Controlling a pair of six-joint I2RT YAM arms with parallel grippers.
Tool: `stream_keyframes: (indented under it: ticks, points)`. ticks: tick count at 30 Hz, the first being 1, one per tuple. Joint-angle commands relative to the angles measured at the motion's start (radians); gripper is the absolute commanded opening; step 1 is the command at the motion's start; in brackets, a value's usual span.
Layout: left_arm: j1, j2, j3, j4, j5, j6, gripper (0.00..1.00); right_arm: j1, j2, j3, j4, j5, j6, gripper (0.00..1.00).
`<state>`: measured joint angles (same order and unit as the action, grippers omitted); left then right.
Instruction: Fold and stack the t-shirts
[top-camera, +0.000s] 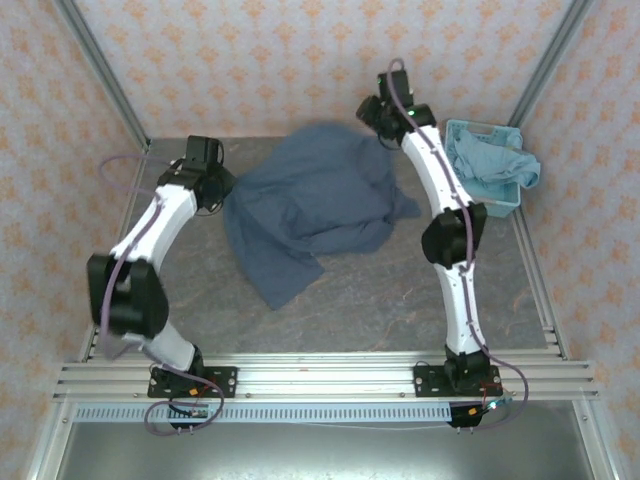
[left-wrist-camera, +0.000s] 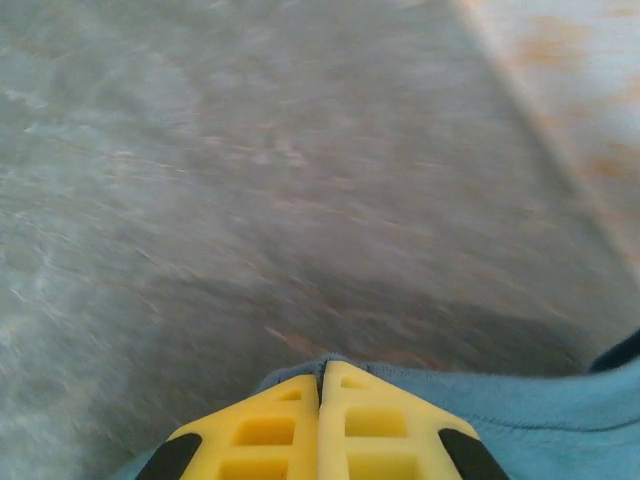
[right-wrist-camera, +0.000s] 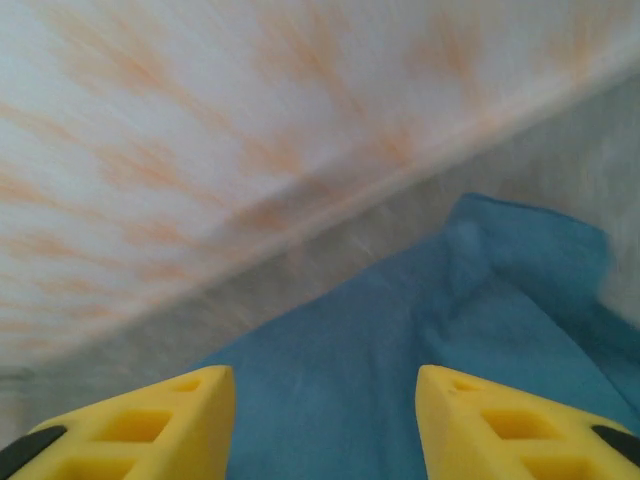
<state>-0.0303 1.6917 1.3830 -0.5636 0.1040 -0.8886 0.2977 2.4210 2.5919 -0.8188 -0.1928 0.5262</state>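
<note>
Pinches the soft dark slate-blue cloth t-shirt (top-camera: 310, 200) with the left gripper (left-wrist-camera: 322, 372), cloth spreading to its right. Hangs the right gripper (right-wrist-camera: 325, 385), fingers apart, just above it.

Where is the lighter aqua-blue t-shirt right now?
Top view: the aqua-blue t-shirt is bunched in the light-blue basket at the table's far right corner, just right of the right arm, apart from the dark slate-blue t-shirt spread at centre.

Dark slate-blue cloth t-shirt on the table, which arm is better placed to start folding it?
Left, probably. The left gripper is shut at the left edge of the dark slate-blue cloth t-shirt, apparently pinching it. The right gripper hangs open above the shirt's far right part, holding nothing.
</note>
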Motion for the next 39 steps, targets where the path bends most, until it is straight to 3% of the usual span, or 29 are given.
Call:
stream_keyframes:
  ticks: [1, 6, 11, 14, 18, 21, 26, 28, 30, 33, 36, 39]
  points:
    - [0.057, 0.075, 0.120, -0.074, 0.050, 0.055, 0.22, 0.026, -0.067, 0.023, -0.182, -0.045, -0.023, 0.55]
    - [0.030, -0.037, 0.020, -0.157, 0.027, 0.112, 0.46, 0.054, -0.320, -0.441, -0.030, -0.021, -0.019, 0.57]
    - [-0.095, -0.272, -0.273, -0.286, 0.055, 0.041, 0.49, 0.064, -0.627, -0.965, 0.141, 0.003, 0.059, 0.56]
    - [-0.180, -0.358, -0.416, -0.346, 0.078, -0.002, 0.59, 0.064, -0.764, -1.173, 0.165, 0.016, 0.067, 0.55]
    - [-0.225, -0.383, -0.537, -0.396, 0.084, -0.016, 0.63, 0.061, -0.871, -1.307, 0.145, -0.008, 0.048, 0.57]
    - [-0.243, -0.371, -0.606, -0.328, 0.129, -0.012, 0.69, 0.060, -0.913, -1.347, 0.127, -0.008, 0.031, 0.60]
    - [-0.286, -0.271, -0.658, -0.178, 0.188, -0.058, 0.70, 0.045, -0.944, -1.386, 0.122, 0.010, 0.035, 0.60]
    - [-0.303, -0.233, -0.670, -0.107, 0.195, -0.081, 0.66, 0.032, -0.953, -1.414, 0.132, 0.012, 0.045, 0.61]
    - [-0.311, -0.180, -0.675, -0.067, 0.188, -0.093, 0.56, 0.010, -0.960, -1.448, 0.143, 0.013, 0.057, 0.61]
    - [-0.307, -0.108, -0.652, -0.090, 0.109, -0.072, 0.28, -0.031, -0.971, -1.495, 0.157, 0.022, 0.070, 0.61]
    - [-0.275, -0.140, -0.638, -0.162, -0.014, -0.058, 0.04, -0.059, -0.973, -1.509, 0.151, 0.043, 0.072, 0.61]
    - [-0.216, -0.249, -0.653, -0.230, -0.094, -0.051, 0.00, -0.063, -0.963, -1.515, 0.129, 0.094, 0.092, 0.64]
